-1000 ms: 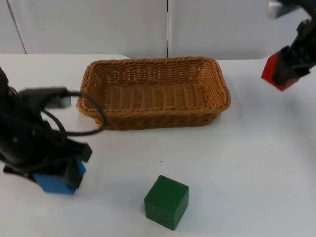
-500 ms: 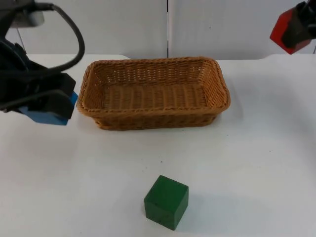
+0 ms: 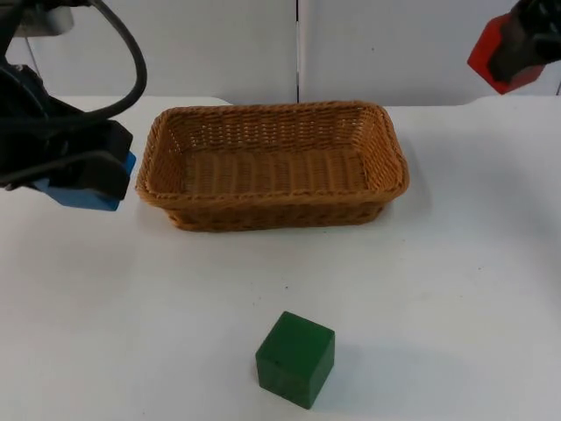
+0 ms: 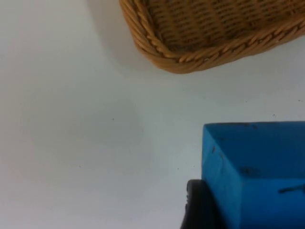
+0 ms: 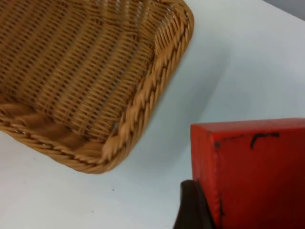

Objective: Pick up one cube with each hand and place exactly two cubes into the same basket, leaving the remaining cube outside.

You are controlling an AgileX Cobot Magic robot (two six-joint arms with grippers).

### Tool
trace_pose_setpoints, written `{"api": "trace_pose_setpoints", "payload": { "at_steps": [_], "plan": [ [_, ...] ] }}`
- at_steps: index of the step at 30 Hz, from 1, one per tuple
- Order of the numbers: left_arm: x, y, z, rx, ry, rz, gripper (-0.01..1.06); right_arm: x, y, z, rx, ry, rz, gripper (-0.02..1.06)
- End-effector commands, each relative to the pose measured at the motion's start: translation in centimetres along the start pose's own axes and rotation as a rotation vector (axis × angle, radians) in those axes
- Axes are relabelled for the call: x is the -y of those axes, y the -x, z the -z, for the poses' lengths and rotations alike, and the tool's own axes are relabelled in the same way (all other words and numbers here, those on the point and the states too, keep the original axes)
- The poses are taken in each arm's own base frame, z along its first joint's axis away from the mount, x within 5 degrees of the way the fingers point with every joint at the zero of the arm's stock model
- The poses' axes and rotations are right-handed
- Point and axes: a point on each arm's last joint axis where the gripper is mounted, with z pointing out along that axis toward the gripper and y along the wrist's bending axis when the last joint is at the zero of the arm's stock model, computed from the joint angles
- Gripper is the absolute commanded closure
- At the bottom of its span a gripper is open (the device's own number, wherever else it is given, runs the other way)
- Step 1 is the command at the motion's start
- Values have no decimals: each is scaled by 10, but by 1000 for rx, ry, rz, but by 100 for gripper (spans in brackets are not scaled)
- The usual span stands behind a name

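Left pincer [image 3: 83, 180] hangs above the tabletop [image 3: 456, 281] just off the left end of the wicker basket [image 3: 273, 167], clamped on the blue cube [image 3: 85, 191], which is lifted clear of the surface; the left wrist view has the blue cube [image 4: 255, 174] against a black fingertip, with a rounded corner of the basket [image 4: 200, 52] beyond it. Right pincer [image 3: 517, 54] is raised high over the tabletop's far right corner, well apart from the basket's right end, gripping the red cube [image 3: 495, 63]; the right wrist view has that red cube [image 5: 250, 171] close beside the basket's rim [image 5: 143, 109]. A green cube [image 3: 295, 358] sits on the tabletop near its front edge, in front of the basket and apart from it. The basket has no cube inside it.
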Motion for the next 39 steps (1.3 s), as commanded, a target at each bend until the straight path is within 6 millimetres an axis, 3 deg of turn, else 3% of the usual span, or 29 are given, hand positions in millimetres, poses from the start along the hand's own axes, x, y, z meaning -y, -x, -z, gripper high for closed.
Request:
{"api": "trace_pose_setpoints", "payload": {
  "at_steps": [1,7,18,27,28,32,35,39],
  "plan": [
    [1,3,3,31,4,-6,105,-3,5,5,27,7,-9,105],
    [-1,10,3,102,28,3,105,-11,6,-1,20,23,4,105],
    [-3,38,-3,163,39,-17,105,-47,22,-51,9,82,85,105],
    [-2,75,-44,174,-34,-79,105,-70,54,-99,46,119,105,105],
    [-2,75,-44,174,-34,-79,105,-70,54,-99,46,119,105,105],
    [3,91,-78,170,-152,-119,105,-76,61,-123,51,130,68,105],
    [5,94,-87,167,-192,-134,105,-76,60,-135,47,131,59,105],
    [3,102,-116,160,-233,-143,105,-82,57,-153,44,150,39,105]
  ]
}}
